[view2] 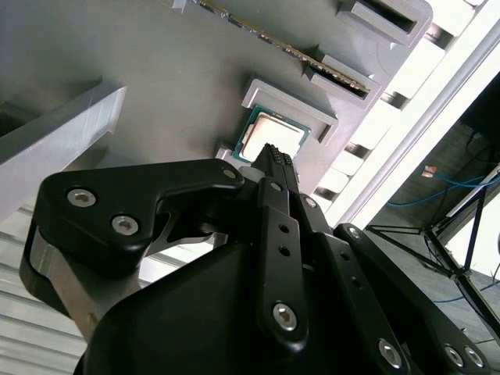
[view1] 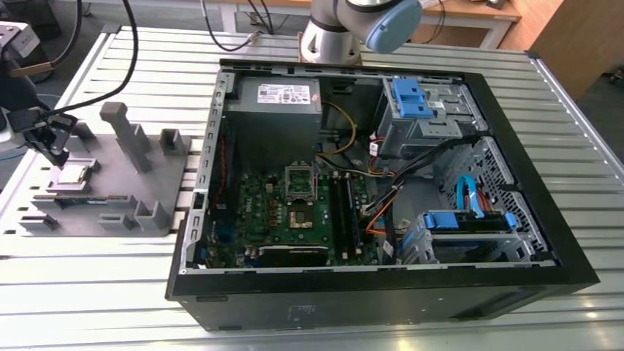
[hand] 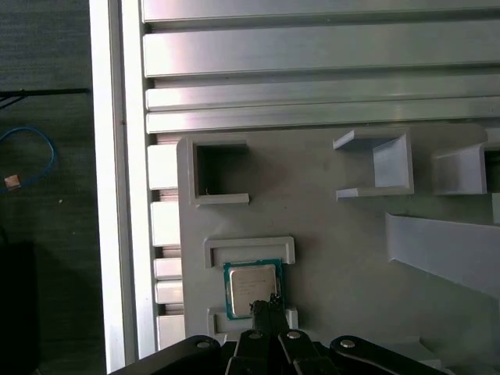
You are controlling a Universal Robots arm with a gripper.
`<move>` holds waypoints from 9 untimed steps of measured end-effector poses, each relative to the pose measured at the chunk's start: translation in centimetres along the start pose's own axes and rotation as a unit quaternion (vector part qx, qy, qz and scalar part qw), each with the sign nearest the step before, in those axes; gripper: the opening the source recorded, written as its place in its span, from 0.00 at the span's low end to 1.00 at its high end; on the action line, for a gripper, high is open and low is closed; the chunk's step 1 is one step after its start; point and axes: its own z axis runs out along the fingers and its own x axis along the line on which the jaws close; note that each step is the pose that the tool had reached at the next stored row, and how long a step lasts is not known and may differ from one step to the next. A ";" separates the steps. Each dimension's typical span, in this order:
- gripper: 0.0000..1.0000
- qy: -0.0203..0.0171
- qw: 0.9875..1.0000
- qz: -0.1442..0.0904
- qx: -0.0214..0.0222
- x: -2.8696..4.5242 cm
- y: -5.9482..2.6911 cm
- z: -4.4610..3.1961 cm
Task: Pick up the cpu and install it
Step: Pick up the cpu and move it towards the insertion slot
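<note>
The gripper (hand: 266, 306) has its fingers pressed together, pinching nothing; the cpu (hand: 248, 283) lies flat just under its tips, in a bracketed pocket of the grey tray (hand: 336, 242); contact cannot be told; the open computer case (view1: 390, 183) stands well apart from the gripper.

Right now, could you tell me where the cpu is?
The cpu lies on the grey fixture plate at the exterior view's left, outside the computer case, beneath the gripper.
</note>
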 end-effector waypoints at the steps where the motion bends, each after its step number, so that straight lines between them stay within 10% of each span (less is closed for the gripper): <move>1: 0.11 0.000 1.000 0.000 0.000 0.00 0.00 0.00; 9: 0.11 0.000 1.000 0.000 0.000 0.00 0.00 0.01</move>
